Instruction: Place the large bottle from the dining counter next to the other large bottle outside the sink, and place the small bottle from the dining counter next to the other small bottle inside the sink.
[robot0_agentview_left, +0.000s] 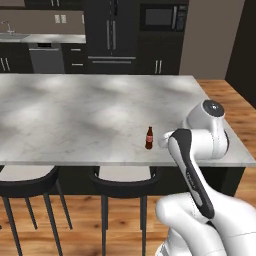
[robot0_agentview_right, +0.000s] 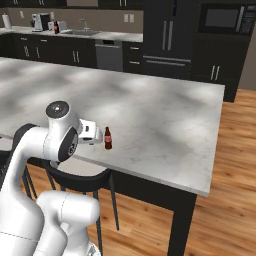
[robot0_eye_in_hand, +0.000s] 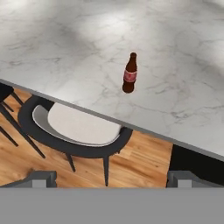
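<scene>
Bottle (robot0_eye_in_hand: 130, 73) upright near counter (robot0_eye_in_hand: 183, 57) edge — stool (robot0_eye_in_hand: 76, 129) below, hand cam

No words or numbers can be read anywhere. The small bottle (robot0_eye_in_hand: 130, 73) has a red label, but it is too blurry to read.
</scene>
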